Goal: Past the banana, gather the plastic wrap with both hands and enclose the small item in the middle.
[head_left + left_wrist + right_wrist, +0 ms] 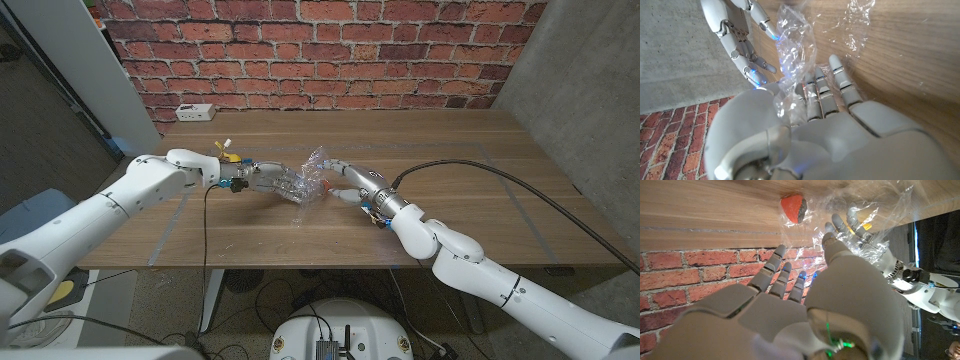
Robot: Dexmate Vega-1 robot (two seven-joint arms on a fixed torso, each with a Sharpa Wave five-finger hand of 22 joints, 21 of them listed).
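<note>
While gripping the plastic wrap [305, 183] from one side, left hand [262, 178] pinching film and right hand [345, 180] open beside it: small red item [793, 208] just beyond right fingertips [780, 250].

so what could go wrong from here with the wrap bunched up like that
1. The plastic wrap is lifted and crumpled between the left hand and right hand, and in the right wrist view the small red item seems to sit at the film's edge, so it may be left outside.
2. The left hand's fingers look tangled in film, which might cling or tear on release.
</note>
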